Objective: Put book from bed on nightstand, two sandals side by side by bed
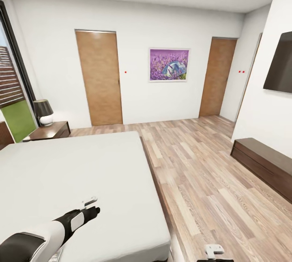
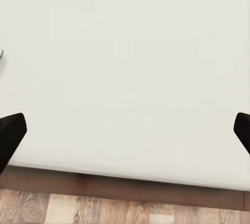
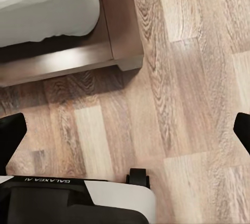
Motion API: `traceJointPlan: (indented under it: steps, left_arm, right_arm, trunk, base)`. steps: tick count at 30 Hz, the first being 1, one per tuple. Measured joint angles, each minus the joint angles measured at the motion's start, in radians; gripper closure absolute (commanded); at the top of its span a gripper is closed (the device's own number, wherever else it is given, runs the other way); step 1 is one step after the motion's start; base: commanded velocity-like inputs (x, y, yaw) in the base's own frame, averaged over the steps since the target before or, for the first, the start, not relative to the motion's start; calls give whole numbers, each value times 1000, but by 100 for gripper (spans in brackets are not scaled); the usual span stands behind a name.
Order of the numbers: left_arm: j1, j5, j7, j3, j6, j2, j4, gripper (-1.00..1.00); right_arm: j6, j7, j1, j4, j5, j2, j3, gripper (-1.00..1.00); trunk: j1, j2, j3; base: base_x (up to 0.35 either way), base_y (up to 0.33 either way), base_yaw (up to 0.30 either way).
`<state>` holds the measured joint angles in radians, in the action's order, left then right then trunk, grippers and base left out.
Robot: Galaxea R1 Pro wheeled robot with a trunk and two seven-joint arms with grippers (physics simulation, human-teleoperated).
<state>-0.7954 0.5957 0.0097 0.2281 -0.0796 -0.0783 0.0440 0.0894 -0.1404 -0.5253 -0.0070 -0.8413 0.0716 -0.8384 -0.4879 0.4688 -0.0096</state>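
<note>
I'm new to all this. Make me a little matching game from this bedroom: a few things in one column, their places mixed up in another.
Things:
1. lamp
2. painting
3. long dark cabinet
4. left gripper

Places:
A. on the wall between the two doors
B. over the bed's mattress
C. on the nightstand
D. on the floor along the right wall

Pairs: 1-C, 2-A, 3-D, 4-B
</note>
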Motion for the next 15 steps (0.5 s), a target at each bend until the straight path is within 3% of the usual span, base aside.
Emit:
traceJointPlan:
  steps: [15]
  left_arm:
    - [0, 1, 0, 0, 0, 0, 0, -100]
  right_arm:
    - [0, 1, 0, 0, 1, -1, 0, -100]
  trunk:
    - [0, 0, 0]
  base:
    - [0, 39, 10]
